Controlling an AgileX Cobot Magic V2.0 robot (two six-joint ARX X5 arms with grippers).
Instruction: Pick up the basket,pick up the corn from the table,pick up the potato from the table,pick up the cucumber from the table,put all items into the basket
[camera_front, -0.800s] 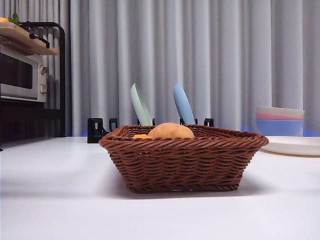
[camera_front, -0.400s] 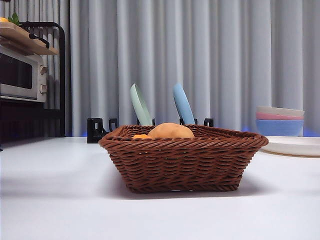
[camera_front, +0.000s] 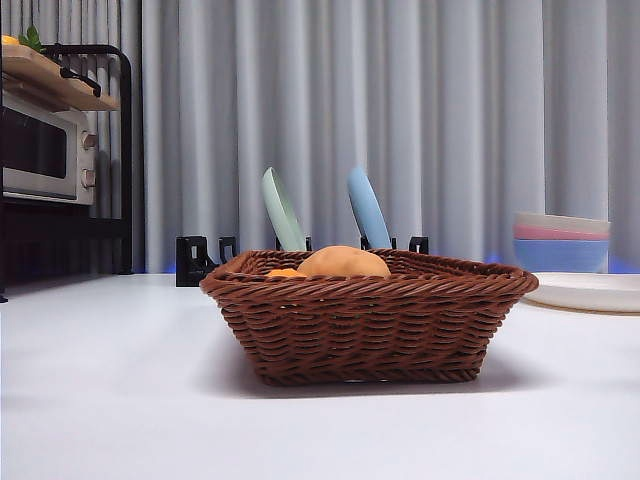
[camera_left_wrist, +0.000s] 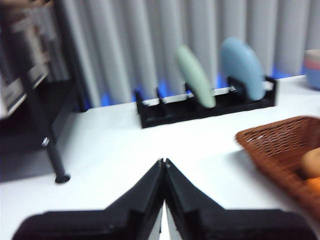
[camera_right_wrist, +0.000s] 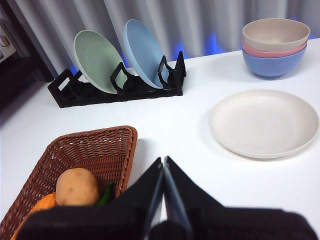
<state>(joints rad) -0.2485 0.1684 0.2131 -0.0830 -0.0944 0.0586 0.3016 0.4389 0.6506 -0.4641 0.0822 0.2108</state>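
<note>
Front view: we see the basket (camera_front: 368, 318) sitting flat on the white counter (camera_front: 120, 400), w/ the potato (camera_front: 343, 262) showing above its rim and a sliver of the corn (camera_front: 284, 272) touching it on one side. No arm in this view. Behind the basket stands a black dish rack (camera_front: 200, 260) w/ a green plate (camera_front: 283, 210) and a blue plate (camera_front: 367, 208) upright in it. A stack of bowls (camera_front: 561, 240) and a flat cream plate (camera_front: 585, 291) sit off to one side, a toaster oven (camera_front: 45, 150) on a shelf at the other.

Left wrist view (blurred): the left gripper (camera_left_wrist: 163, 162) has its jaws clenched tip to tip, grasping nothing. We see the basket's corner off to one side of the jaws, apart from them, potato & corn just visible inside. The rack is well beyond the jaws.

Right wrist view: the right gripper (camera_right_wrist: 163, 161) is also clenched, empty. Just beside the jaws is the basket, holding the potato, the corn touching it, and the cucumber (camera_right_wrist: 106, 193), a dark green strip next to the potato. On the jaws' other side lies the cream plate, bowls beyond it.
</note>
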